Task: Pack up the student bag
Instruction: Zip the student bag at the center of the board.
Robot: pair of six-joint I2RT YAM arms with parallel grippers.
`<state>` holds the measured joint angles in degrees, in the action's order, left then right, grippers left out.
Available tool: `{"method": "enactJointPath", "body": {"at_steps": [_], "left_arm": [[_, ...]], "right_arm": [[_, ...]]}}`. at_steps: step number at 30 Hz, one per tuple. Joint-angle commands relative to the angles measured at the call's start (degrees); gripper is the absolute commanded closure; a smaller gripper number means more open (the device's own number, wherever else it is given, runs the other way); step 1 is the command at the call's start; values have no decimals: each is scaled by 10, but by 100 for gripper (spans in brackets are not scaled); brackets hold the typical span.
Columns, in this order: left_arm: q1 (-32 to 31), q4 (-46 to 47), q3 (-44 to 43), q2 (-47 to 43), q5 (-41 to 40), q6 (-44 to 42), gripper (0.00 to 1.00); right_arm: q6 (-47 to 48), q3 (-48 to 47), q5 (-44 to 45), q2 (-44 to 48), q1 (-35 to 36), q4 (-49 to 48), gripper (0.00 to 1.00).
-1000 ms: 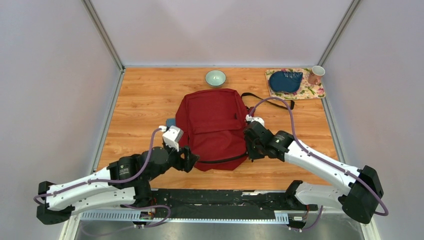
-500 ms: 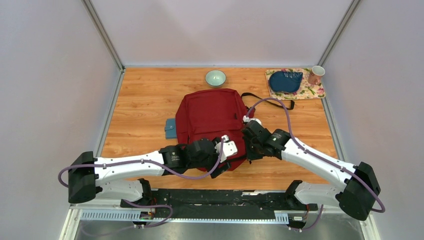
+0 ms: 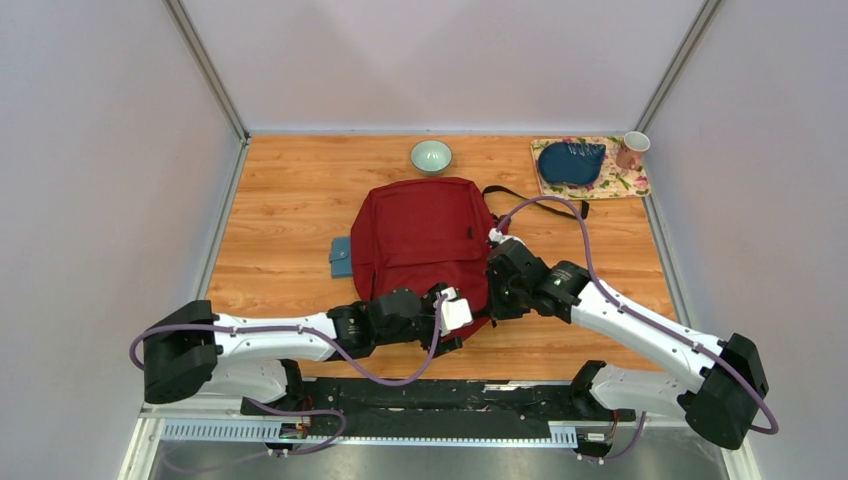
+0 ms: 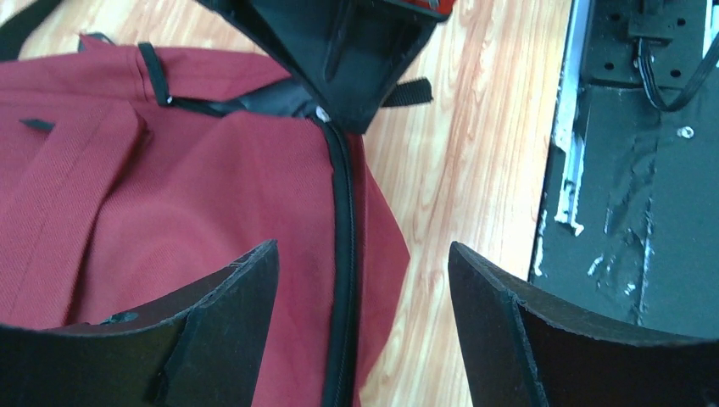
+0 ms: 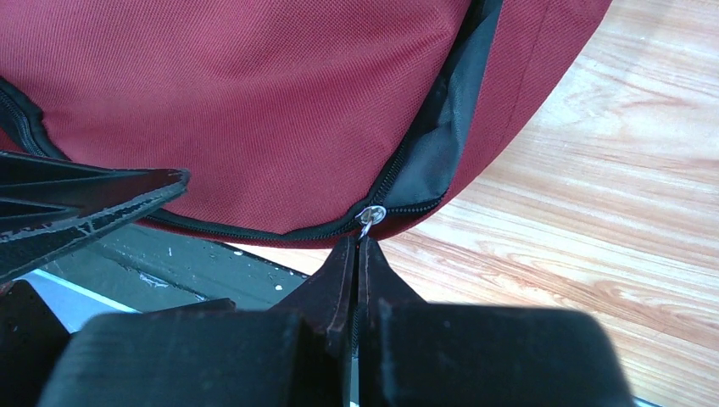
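Observation:
The student bag point(image 3: 420, 235), a dark red backpack, lies flat in the middle of the wooden table. My right gripper point(image 3: 496, 306) is at its near right corner, shut on the zipper pull point(image 5: 370, 215). Its fingertips point(image 5: 348, 254) are pressed together just below the metal ring. Behind the slider the zipper gapes and shows black lining point(image 5: 432, 153). My left gripper point(image 3: 470, 322) reaches across the bag's near edge and stands open. The black zipper line point(image 4: 342, 220) and the red fabric edge run between its fingers point(image 4: 246, 288), untouched. It points toward the right gripper point(image 4: 339, 119).
A small blue book point(image 3: 342, 257) lies by the bag's left side. At the back are a pale green bowl point(image 3: 431, 156) and a floral mat point(image 3: 625, 185) with a blue pouch point(image 3: 570, 162) and a pink mug point(image 3: 631, 149). A black strap point(image 3: 530, 195) trails right. The black base rail point(image 4: 644, 170) borders the near edge.
My left arm has swung from the bag's near left corner across its near edge toward the right gripper, uncovering the blue book. The right gripper has stayed shut on the pull, barely moving.

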<state>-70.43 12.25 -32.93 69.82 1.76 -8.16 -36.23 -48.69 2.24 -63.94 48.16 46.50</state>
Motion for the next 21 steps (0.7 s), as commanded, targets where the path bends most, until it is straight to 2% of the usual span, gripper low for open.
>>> {"method": "enactJointPath", "body": {"at_steps": [1,3,6,9,12,15,16,21], "left_arm": [[6,93,2,28,11,-29,21],[6,103,1,43,6,-27,22],[7,103,4,51,-16,-17,31],[10,102,21,44,-32,-2,57],[11,87,39,34,-25,10,72],[12,54,55,23,-22,21,96],[11,39,60,19,-21,28,100],[11,24,121,-31,-21,51,100]], "right_arm": [[-4,-13,-14,5,-2,-23,100],[-1,-15,-14,5,-2,-19,100],[2,-19,-13,7,-2,-14,100],[6,-21,-4,3,-6,-11,100],[12,-25,7,-12,-19,-4,100],[12,-33,37,-29,-39,15,100],[14,-35,40,-31,-46,18,100],[26,-54,69,-45,-98,30,100]]}}
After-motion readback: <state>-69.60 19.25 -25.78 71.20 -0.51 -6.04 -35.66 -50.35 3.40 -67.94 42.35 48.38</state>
